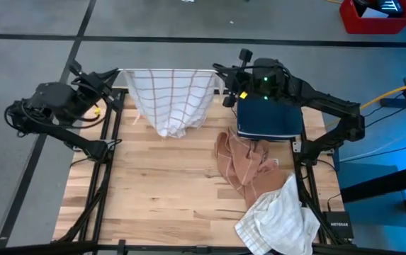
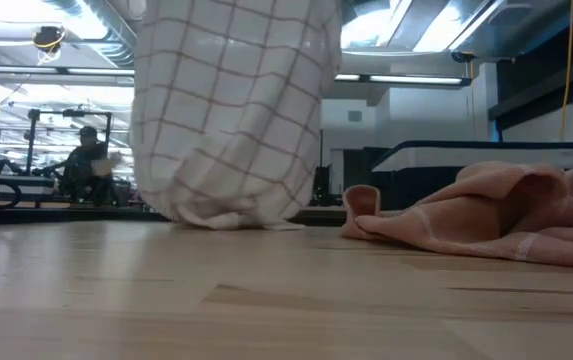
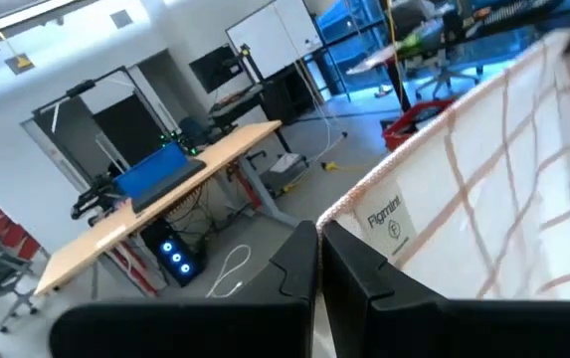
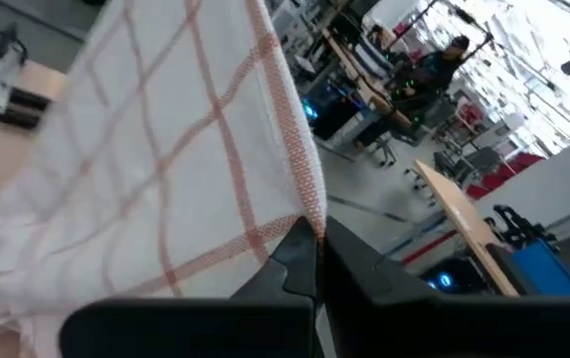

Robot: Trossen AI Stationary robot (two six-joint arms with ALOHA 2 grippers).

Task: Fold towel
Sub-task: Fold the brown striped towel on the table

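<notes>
A white towel (image 1: 171,99) with thin red-brown checks hangs spread between my two grippers over the table's far edge. Its top edge runs nearly straight from my left gripper (image 1: 117,73) to my right gripper (image 1: 220,81), both shut on its upper corners. The towel narrows downward. In the low view its bunched lower end (image 2: 221,215) rests on the wooden top. The left wrist view shows a printed label (image 3: 386,221) near the left corner. My left gripper pinches the towel's upper left corner (image 3: 349,211) between its two fingers, coming in level from the table's left side. The towel hangs below it, its top edge drawn out toward the other gripper. My right gripper pinches the towel's upper right corner at the red-striped hem (image 4: 302,211) between its two fingers, coming in about level from the table's right side. The cloth hangs below in loose folds, its lower end on the table.
A peach towel (image 1: 241,159) lies crumpled right of centre, a white crumpled cloth (image 1: 277,219) at the near right corner, a dark blue folded item (image 1: 270,117) at the far right. Bare wood lies on the left and near side (image 1: 146,184). A person sits in the room behind (image 2: 86,160).
</notes>
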